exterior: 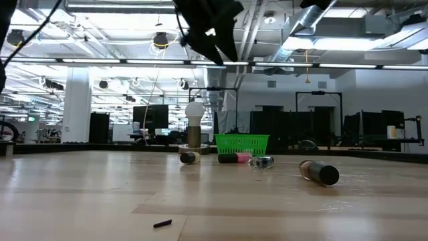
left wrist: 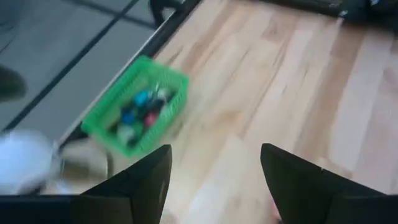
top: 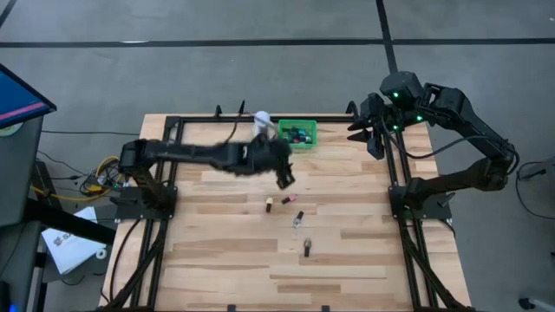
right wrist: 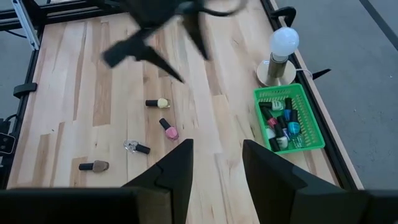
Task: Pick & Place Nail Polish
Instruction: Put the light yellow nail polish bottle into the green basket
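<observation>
The wooden table (top: 225,260) carries everything. Over its middle reaches the left arm, its tool (top: 284,176) hanging in the air just short of the green tray (top: 297,134); the left wrist view shows its fingers (left wrist: 146,180) spread apart with nothing between them. The right arm waits folded at the table's far right corner, its tool (top: 371,130) also spread and empty, as the right wrist view shows.

Beside the tray stands a white dome-topped object (right wrist: 281,53) on a round base. The tray itself already holds a cluster of nail polish bottles, blue, red and dark-capped, lying jumbled together.

Four bottles lie on their sides on the bare boards, near the table's middle: a pale yellow bottle (right wrist: 158,103), a pink bottle (right wrist: 168,129), a clear bottle (right wrist: 136,147) and a brownish bottle (right wrist: 93,166), each apart from the others.

These look small, light, rigid and probably glass, so smooth and prone to roll or squirt out of a pinch. The best hold is likely across the wider body, fingers set square to the bottle's long axis, rather than on the slim cap. A firm but gentle close should do.
</observation>
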Robot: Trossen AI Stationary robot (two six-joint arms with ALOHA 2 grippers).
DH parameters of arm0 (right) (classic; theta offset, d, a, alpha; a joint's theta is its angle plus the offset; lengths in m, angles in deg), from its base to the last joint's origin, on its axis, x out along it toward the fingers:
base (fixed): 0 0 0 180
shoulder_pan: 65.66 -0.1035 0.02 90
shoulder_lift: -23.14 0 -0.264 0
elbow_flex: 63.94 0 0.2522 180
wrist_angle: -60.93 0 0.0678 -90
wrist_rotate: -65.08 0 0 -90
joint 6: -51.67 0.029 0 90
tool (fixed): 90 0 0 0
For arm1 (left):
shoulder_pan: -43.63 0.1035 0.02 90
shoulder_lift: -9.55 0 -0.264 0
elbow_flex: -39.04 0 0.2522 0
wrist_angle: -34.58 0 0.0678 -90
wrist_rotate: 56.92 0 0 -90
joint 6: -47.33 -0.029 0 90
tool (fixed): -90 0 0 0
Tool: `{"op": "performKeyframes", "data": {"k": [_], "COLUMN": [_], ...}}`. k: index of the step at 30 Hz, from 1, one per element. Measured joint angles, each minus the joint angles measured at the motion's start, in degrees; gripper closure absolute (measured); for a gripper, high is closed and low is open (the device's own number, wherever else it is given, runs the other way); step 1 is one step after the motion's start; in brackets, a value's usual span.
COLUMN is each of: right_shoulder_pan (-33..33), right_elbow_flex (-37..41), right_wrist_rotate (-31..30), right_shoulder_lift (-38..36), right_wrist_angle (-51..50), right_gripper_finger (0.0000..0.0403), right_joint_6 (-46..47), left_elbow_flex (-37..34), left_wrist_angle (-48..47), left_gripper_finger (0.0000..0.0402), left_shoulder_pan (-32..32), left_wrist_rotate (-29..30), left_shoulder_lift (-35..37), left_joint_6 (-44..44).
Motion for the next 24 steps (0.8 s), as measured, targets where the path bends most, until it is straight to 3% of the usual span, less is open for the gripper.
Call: {"op": "performKeyframes", "data": {"k": [4,10,13,18,24], "right_shoulder_pan": [0.0,0.0,0.0,0.0,0.0], "right_elbow_flex": [0.0,0.0,0.0,0.0,0.0], "right_wrist_rotate": [0.0,0.0,0.0,0.0,0.0], "right_shoulder_lift": [0.0,0.0,0.0,0.0,0.0], "right_wrist_angle": [0.0,0.0,0.0,0.0,0.2], "right_gripper_finger": [0.0272,0.0272,0.0272,0.0272,0.0272], "right_joint_6": [0.0,0.0,0.0,-0.8,-1.4], "left_elbow_flex": [-3.5,-14.2,-19.9,-27.0,-27.5], "left_wrist_angle": [-1.5,-0.2,4.8,15.1,16.6], "left_gripper_finger": [0.0160,0.0161,0.0161,0.0161,0.0161], "left_shoulder_pan": [-6.9,-11.1,-13.8,-16.3,-16.0], "left_wrist_rotate": [7.4,8.0,6.1,7.2,8.3], "left_shoulder_lift": [0.0,-0.1,-0.1,-0.9,-5.3], "left_joint_6": [15.0,36.2,44.2,49.8,48.9]}}
